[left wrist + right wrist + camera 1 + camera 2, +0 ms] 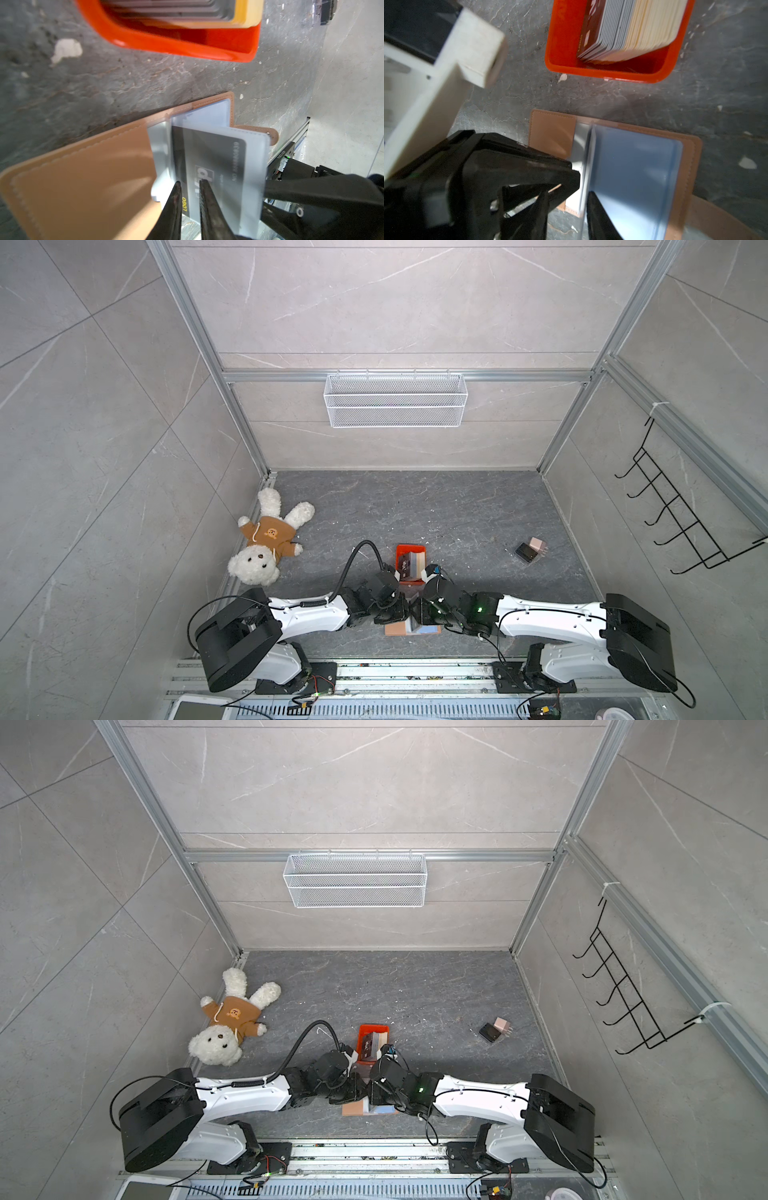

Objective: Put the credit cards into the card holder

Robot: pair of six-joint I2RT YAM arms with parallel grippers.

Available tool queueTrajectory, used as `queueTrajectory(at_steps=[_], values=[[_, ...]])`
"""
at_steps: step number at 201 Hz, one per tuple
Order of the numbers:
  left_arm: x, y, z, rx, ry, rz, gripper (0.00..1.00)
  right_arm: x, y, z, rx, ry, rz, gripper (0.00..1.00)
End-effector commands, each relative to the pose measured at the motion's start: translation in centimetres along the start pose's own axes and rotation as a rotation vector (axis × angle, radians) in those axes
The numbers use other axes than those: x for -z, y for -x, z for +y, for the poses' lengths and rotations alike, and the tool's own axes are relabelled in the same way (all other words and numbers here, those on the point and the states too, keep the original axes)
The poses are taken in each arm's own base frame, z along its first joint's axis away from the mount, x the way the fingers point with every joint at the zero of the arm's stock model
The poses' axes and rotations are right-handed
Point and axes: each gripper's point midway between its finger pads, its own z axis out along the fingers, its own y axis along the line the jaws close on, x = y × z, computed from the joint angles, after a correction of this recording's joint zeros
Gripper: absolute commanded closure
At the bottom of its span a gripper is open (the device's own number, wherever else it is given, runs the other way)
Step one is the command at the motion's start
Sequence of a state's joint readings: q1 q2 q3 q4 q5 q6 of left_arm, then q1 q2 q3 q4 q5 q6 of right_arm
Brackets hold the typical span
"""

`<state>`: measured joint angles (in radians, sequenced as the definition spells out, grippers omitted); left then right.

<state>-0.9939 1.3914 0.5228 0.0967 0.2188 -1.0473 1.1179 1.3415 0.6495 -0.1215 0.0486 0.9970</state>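
Observation:
The card holder [394,629] lies open near the front edge, its tan cover [83,176] flat and its clear bluish sleeves [633,166] standing up. A black credit card [218,158] with white lettering sits partly inside one sleeve. My left gripper [190,182] is at that card's outer edge, fingertips a narrow gap apart with the card showing between them. My right gripper [568,197] is open around an upright sleeve leaf, which rests against one finger. More credit cards [629,29] stand stacked in the orange-red tray [409,549]. Both grippers meet over the holder in both top views.
The orange-red tray [612,74] stands just behind the holder. A teddy bear [266,539] lies at the left wall. A small black-and-pink block pair [530,549] is at the right. A wire basket [395,400] hangs on the back wall, a hook rack [673,510] on the right wall.

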Motion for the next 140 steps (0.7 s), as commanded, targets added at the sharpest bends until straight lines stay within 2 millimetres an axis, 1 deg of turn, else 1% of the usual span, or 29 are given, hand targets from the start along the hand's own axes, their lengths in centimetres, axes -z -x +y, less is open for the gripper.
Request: queueTrajectory(at_steps=[1, 23, 60, 108, 116, 140], values=[[0.4, 0.0, 0.1, 0.010, -0.006, -0.007, 0.81, 0.3, 0.4, 0.7, 0.039, -0.021, -0.012, 0.65], [0.6, 0.0, 0.7, 0.023, 0.003, -0.009, 0.81, 0.3, 0.4, 1.1, 0.053, -0.028, -0.007, 0.65], [1.2, 0.2, 1.0, 0.034, -0.001, -0.022, 0.82, 0.2, 0.3, 1.9, 0.075, -0.034, 0.002, 0.65], [1.6, 0.4, 1.5, 0.056, -0.012, -0.030, 0.82, -0.1, -0.4, 5.0, 0.155, 0.046, 0.043, 0.66], [1.7, 0.4, 1.7, 0.061, -0.013, -0.035, 0.82, 0.0, -0.4, 5.2, 0.161, 0.045, 0.038, 0.65], [2.6, 0.4, 2.4, 0.075, -0.017, -0.059, 0.82, 0.6, 0.2, 4.7, 0.148, 0.031, -0.001, 0.65]])
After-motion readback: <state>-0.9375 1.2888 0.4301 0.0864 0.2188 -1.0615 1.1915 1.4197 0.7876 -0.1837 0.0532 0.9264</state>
